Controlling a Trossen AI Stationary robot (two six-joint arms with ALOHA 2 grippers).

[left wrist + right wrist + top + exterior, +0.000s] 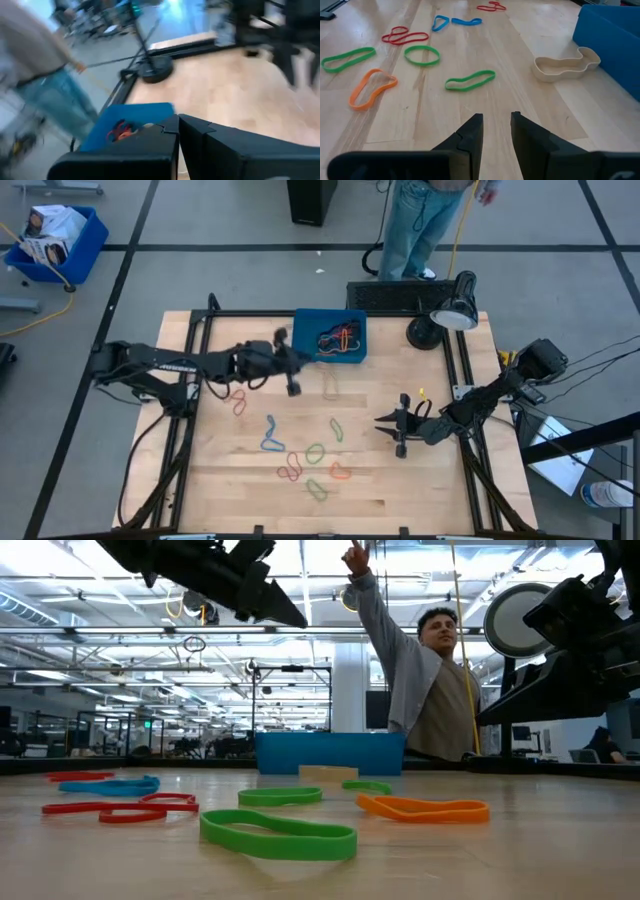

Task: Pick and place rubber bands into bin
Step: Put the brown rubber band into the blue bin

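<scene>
**Left arm raised beside the bin, bands still scattered on the table**

The left gripper [290, 362] hangs in the air just beside the near-left edge of the blue bin [306, 320], lifted well off the table [430, 480]. Its fingers [150, 145] are pressed together with only a thin seam between them, and nothing shows between the tips. The bin sits at the far middle of the table and holds a tangle of red, orange and dark bands [340, 340].

The right gripper [401, 436] hovers low over the right half of the table, pointing toward the loose bands. Its fingers [470, 132] stand slightly parted and hold nothing.

A tan band [565, 64] lies just in front of the bin wall. Farther out on the wood lie three green bands [470, 80], an orange band [371, 88], a red pair [404, 36] and a blue band [455, 21], each apart from the others.

A desk lamp [448, 315] stands at the table's far right corner. A person [425, 670] stands behind the table with one arm raised
</scene>
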